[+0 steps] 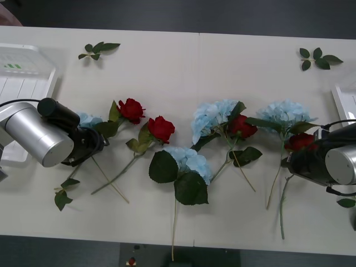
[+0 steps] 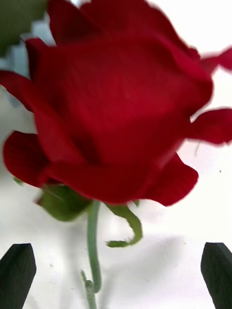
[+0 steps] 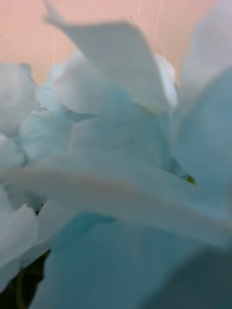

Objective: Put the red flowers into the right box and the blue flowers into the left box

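This looks like a lab or office test bench set up for robot handling, not a home. A plain white table (image 1: 183, 61) made of two panels joined at a seam spans the front view, with dark flooring beyond its far edge. Artificial red flowers (image 1: 161, 128) and blue flowers (image 1: 214, 115) are laid out in a row on it like props, with the left box (image 1: 22, 83) and right box (image 1: 346, 100) at either end. Metallic arms reach in from both sides
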Robot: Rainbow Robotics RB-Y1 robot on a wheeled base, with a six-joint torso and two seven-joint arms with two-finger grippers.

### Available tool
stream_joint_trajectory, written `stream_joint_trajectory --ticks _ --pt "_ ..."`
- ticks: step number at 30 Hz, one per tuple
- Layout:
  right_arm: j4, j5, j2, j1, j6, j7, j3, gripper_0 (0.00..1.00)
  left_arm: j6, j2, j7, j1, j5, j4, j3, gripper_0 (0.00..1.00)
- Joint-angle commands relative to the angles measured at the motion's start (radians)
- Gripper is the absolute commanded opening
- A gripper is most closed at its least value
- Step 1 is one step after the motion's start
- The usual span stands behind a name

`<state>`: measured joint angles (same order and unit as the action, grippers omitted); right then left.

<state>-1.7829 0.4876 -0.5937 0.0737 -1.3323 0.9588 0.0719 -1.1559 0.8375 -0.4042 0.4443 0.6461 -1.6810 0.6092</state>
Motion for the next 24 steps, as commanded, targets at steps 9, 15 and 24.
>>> stream_joint_trajectory --ticks 9,15,24 --pt "-0.009 -0.009 0.025 -0.035 0.031 0.034 -0.011 0.76 0.007 0.011 0.025 0.022 -0.009 -0.009 0.02 0.0" --pt "-0.009 -0.024 0.037 -0.046 0.036 0.035 -0.011 0.17 0.007 0.022 0.022 0.024 -0.02 -0.013 0.017 0.0" --pt "-0.009 -0.024 0.04 -0.051 0.044 0.028 -0.011 0.0 0.001 0.141 0.011 0.022 -0.008 -0.129 0.001 0.0"
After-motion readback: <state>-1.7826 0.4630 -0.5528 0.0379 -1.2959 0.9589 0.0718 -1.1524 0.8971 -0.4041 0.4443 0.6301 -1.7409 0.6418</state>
